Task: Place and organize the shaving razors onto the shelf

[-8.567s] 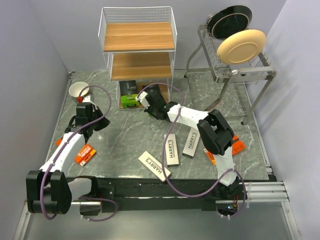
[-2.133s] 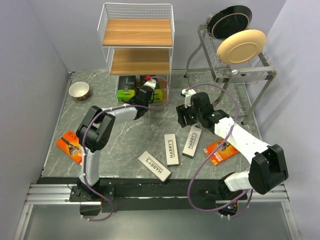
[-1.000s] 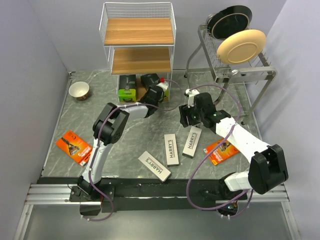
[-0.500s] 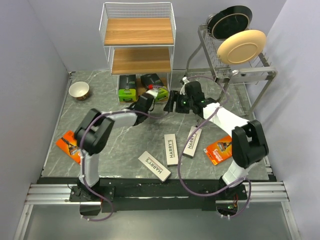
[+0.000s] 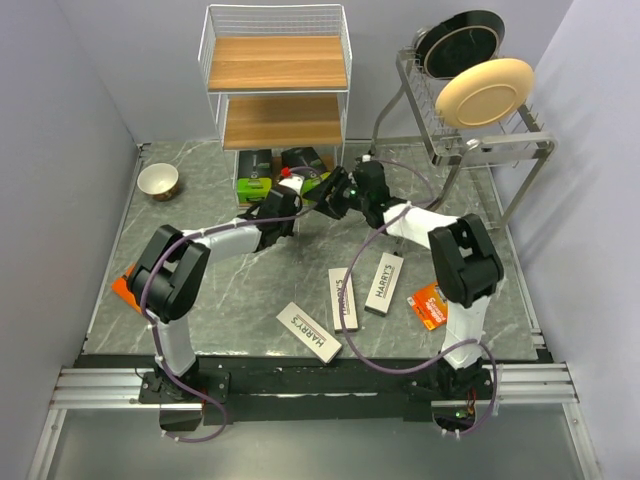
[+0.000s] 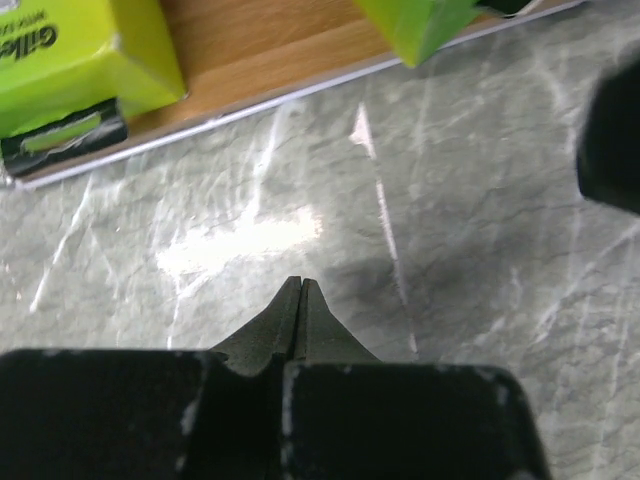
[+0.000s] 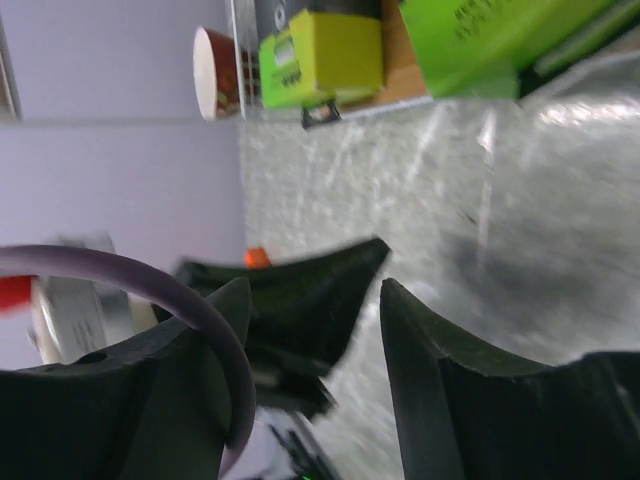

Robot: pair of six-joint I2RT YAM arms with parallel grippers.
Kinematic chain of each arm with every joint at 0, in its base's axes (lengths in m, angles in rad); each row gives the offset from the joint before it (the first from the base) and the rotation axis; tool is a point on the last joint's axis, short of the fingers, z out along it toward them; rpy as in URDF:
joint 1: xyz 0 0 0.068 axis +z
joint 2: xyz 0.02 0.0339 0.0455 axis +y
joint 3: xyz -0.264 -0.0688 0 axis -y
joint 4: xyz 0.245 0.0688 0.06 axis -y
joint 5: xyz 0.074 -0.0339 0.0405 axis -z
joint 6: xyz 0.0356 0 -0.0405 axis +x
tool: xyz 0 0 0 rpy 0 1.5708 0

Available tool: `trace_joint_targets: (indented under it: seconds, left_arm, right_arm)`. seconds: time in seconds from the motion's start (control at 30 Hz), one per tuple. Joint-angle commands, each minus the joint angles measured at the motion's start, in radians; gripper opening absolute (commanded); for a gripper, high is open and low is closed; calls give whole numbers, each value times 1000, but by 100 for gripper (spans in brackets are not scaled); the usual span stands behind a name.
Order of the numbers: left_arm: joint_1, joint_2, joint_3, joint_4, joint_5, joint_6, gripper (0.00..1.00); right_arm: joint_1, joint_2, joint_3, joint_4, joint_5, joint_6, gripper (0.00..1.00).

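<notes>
The shelf (image 5: 275,65) stands at the back, its two upper wooden tiers bare. Two black and lime-green shaving razors (image 5: 254,177) (image 5: 308,163) lie on its bottom tier (image 6: 270,50), the right one askew. Three white HARRY'S boxes (image 5: 308,332) (image 5: 343,298) (image 5: 385,282) lie on the table. An orange pack (image 5: 430,305) shows beside the right arm; another (image 5: 122,285) peeks out by the left arm. My left gripper (image 5: 290,195) (image 6: 300,285) is shut and empty, just in front of the tier. My right gripper (image 5: 332,195) (image 7: 315,300) is open and empty, facing the left one.
A grey dish rack (image 5: 470,140) with a cream plate (image 5: 483,92) and a dark one stands at the back right. A small bowl (image 5: 158,180) sits at the back left. Both arms' cables hang over the middle of the table.
My right gripper has risen and turned. My left gripper has moved toward the bottom tier, still shut.
</notes>
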Motion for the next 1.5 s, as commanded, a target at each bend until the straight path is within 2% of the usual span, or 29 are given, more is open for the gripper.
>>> trace_joint_targets:
  seconds: [0.0, 0.03, 0.07, 0.1, 0.17, 0.2, 0.33, 0.47, 0.7, 0.8, 0.87, 0.9, 0.93, 0.97, 1.03, 1.13, 1.27, 1.47]
  left_arm:
    - [3, -122, 3, -4, 12, -73, 1]
    - [3, -123, 6, -15, 4, -81, 1]
    - [3, -128, 6, -14, 4, -86, 1]
    - [4, -138, 1, -15, 9, -89, 1]
    - [3, -146, -3, -14, 19, -87, 1]
    - [3, -149, -3, -14, 18, -84, 1]
    - [9, -149, 3, -39, -1, -93, 1]
    - [35, -161, 9, -78, -68, -135, 1]
    - [72, -201, -11, -122, -50, -202, 1]
    - [78, -204, -14, -129, -22, -212, 1]
    - [75, -185, -5, -113, 22, -161, 1]
    - [72, -142, 12, -133, 31, -125, 1]
    - [62, -117, 30, -165, -25, -132, 1]
    - [62, -79, 59, -178, -34, -144, 1]
    - [67, -60, 70, -167, -57, -159, 1]
    - [67, -13, 99, -161, -80, -152, 1]
    - [65, 87, 175, -237, -108, -147, 1]
    - [69, 107, 182, -245, -117, -172, 1]
  right_arm:
    - [-40, 79, 100, -113, 254, 131, 56]
    - [-37, 83, 115, -192, 306, 138, 50]
    - [-34, 86, 132, -229, 334, 169, 35]
    - [-32, 92, 140, -257, 351, 181, 31]
    - [-29, 101, 140, -257, 357, 177, 30]
    - [-26, 110, 141, -277, 363, 172, 31]
    - [-25, 127, 180, -369, 414, 119, 45]
    - [-28, 144, 204, -429, 500, 11, 46]
    - [-31, 152, 183, -435, 549, 82, 47]
    - [-31, 147, 175, -442, 563, 129, 43]
    - [-37, 135, 172, -432, 545, 151, 40]
    - [-40, 130, 168, -373, 525, 136, 46]
    - [-45, 124, 160, -337, 441, 99, 50]
    - [-46, 113, 160, -306, 419, 74, 53]
    - [-48, 96, 161, -285, 365, 56, 57]
    - [-52, 40, 140, -289, 350, 76, 58]
    - [-62, -28, 115, -275, 324, 89, 59]
    - [-68, -17, 128, -257, 327, 109, 60]
